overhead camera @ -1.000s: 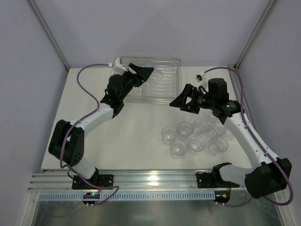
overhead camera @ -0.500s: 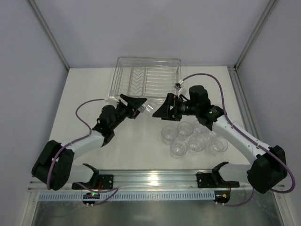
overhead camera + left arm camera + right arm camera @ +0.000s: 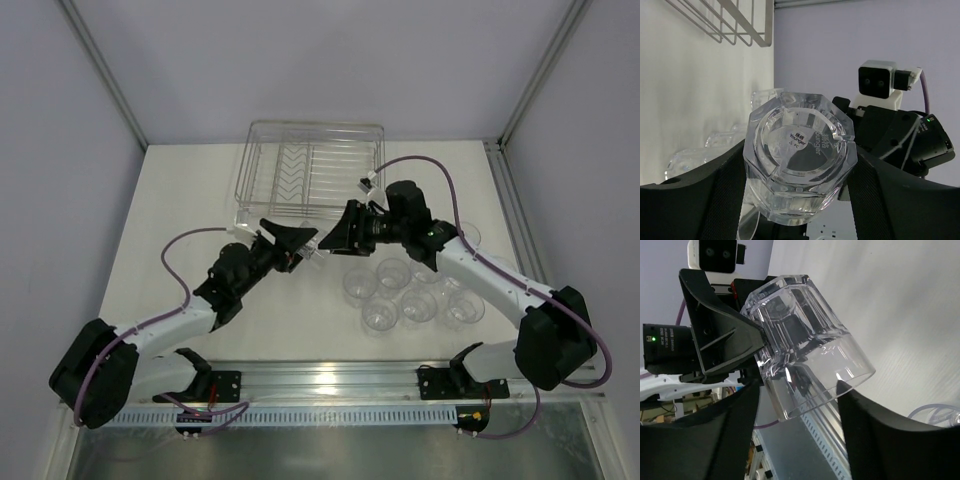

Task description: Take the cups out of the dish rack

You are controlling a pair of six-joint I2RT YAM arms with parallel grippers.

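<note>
Closed in at the back and both sides by pale lilac-grey panels [image 3: 320,60], met at the rear corners by slim grey metal posts [image 3: 104,72]. Floored with a matte white surface [image 3: 190,200], evenly lit with only faint shadows. Edged along the near side by a ribbed aluminium rail [image 3: 330,380] and a slotted white strip [image 3: 330,414], above a grey metal sheet [image 3: 330,455].

Your left arm lies low and stretched forward toward the middle, wrist level. The left gripper [image 3: 300,240] is clamped on a cup [image 3: 799,160], one finger on each side. Your right arm bends at the elbow and points inward, so the right gripper [image 3: 333,236] meets the left one tip to tip. Its fingers [image 3: 705,440] straddle that cup's rim. You can't tell whether they press it.
</note>
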